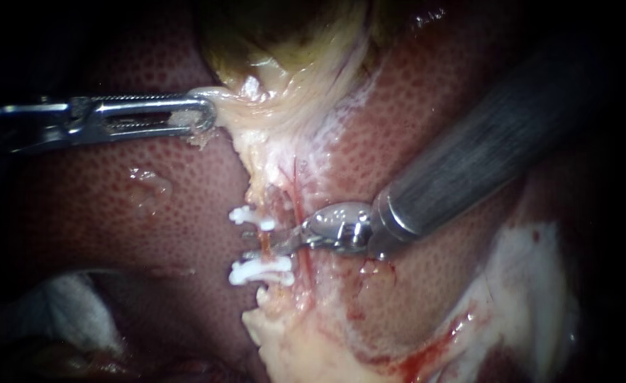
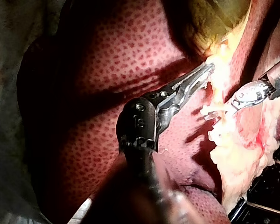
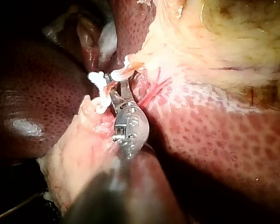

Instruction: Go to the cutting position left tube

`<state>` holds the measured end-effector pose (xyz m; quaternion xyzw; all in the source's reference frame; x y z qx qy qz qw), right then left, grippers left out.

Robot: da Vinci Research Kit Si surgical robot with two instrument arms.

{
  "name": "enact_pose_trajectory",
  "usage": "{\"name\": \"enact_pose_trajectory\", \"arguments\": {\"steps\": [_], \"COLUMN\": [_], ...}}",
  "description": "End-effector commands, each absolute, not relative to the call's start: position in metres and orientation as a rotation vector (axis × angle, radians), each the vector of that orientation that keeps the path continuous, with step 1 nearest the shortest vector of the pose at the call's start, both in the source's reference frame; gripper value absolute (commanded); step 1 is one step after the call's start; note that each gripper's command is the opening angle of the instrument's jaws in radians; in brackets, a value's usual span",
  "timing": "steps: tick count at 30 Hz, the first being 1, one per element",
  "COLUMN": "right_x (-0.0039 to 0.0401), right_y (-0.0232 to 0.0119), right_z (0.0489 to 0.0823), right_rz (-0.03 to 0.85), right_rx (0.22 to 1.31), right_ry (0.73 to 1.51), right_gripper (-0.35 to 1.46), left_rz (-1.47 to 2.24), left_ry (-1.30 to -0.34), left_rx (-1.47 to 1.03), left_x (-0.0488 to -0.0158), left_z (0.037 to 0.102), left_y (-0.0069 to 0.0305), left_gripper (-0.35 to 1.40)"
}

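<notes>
The left tube [image 1: 264,240] runs down pale tissue and carries two white clips, the upper clip [image 1: 251,216] and the lower clip [image 1: 259,272]. A thin red right tube [image 1: 298,206] lies just beside it. My right instrument [image 1: 284,243] comes in from the upper right, and its thin blades reach the left tube between the clips, slightly open. In the right wrist view the blades [image 3: 119,93] lie at the orange tube beside the clips [image 3: 99,88]. My left instrument [image 1: 203,117] is shut on the pale edge of the gallbladder [image 1: 284,42] and holds it stretched leftward; the left wrist view shows its jaws [image 2: 203,72] there too.
Dark red liver [image 1: 114,191] surrounds the field on both sides. Pale fatty tissue [image 1: 291,340] continues below the clips, with some blood at the lower right [image 1: 433,347]. A white gauze-like patch [image 1: 71,312] sits at the lower left.
</notes>
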<state>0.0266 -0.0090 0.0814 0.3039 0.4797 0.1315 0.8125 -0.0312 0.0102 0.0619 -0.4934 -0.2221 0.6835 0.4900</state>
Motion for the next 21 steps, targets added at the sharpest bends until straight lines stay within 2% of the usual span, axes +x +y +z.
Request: {"name": "enact_pose_trajectory", "arguments": {"steps": [1,13,21], "right_x": [0.0266,0.0264,0.0247], "right_y": [-0.0090,-0.0091,-0.0084], "right_z": [0.0814,0.0813,0.0808], "right_rz": [0.281,0.279,0.276], "right_rx": [0.649,0.650,0.659], "right_ry": [1.024,1.024,1.026], "right_gripper": [0.31,0.34,0.36], "left_rz": [1.660,1.660,1.661], "left_ry": [-0.539,-0.539,-0.540], "left_rx": [-1.199,-1.199,-1.199], "left_x": [-0.0312,-0.0313,-0.0311], "left_z": [0.0619,0.0617,0.0615], "left_y": [0.0102,0.0101,0.0100], "left_gripper": [-0.35,-0.35,-0.35]}}
